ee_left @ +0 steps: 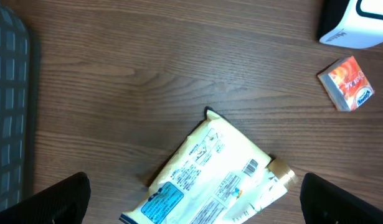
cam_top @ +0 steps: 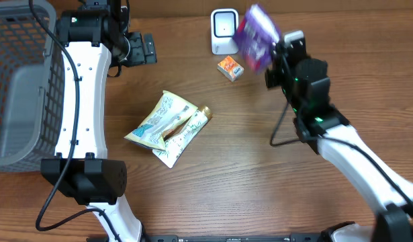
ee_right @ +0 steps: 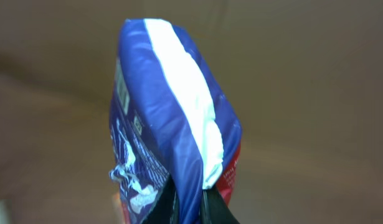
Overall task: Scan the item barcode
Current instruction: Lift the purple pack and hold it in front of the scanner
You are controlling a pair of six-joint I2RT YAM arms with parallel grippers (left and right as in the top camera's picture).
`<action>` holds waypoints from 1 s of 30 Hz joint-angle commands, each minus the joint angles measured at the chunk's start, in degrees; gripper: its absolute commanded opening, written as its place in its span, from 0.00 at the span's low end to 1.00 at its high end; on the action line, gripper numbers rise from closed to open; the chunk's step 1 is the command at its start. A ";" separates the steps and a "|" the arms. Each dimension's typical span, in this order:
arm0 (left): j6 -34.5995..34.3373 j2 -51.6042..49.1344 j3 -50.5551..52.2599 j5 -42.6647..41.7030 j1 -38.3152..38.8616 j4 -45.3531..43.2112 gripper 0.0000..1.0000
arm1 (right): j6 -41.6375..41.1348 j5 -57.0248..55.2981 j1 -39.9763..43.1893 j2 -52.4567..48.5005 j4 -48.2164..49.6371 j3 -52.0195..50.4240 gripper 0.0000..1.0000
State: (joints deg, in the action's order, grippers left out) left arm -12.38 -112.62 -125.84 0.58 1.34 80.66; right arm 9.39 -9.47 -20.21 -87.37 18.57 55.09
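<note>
The pouch (cam_top: 255,37) is purple-blue with a white stripe, the box (cam_top: 230,68) orange, the scanner (cam_top: 223,31) white, the basket (cam_top: 18,87) grey, and the surface (cam_top: 246,168) brown wood-grain.

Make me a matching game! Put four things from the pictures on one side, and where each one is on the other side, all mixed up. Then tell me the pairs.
Things:
1. purple packet
2. small orange box
3. grey basket
4. pale pouch

Places:
A. lying flat in the middle of the table
B. pinched in the right gripper, lifted off the table
C. at the left side of the overhead view
D. sitting beside the white scanner

Pairs: 1-B, 2-D, 3-C, 4-A
</note>
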 commanded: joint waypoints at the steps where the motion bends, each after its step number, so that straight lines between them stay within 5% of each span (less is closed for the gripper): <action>1: -0.94 1.14 -0.85 -0.59 -0.57 -0.09 1.00 | 25.05 -17.40 -2.10 -8.28 14.47 1.40 0.04; 7: -0.94 1.14 -0.85 -0.59 -0.57 -0.07 1.00 | 45.24 -17.73 -2.27 -19.96 24.65 7.26 0.04; 24: -0.94 1.14 -0.85 -0.57 -0.57 0.15 1.00 | 70.25 -10.34 -2.34 -44.33 29.88 31.17 0.04; 30: -0.92 1.14 -0.85 -0.42 -0.57 0.26 1.00 | 70.64 -9.99 -2.23 -47.04 29.92 31.34 0.04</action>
State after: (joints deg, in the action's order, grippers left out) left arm -12.49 -112.62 -125.84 0.58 1.34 80.82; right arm 77.80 -19.79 -22.22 -134.10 47.09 84.49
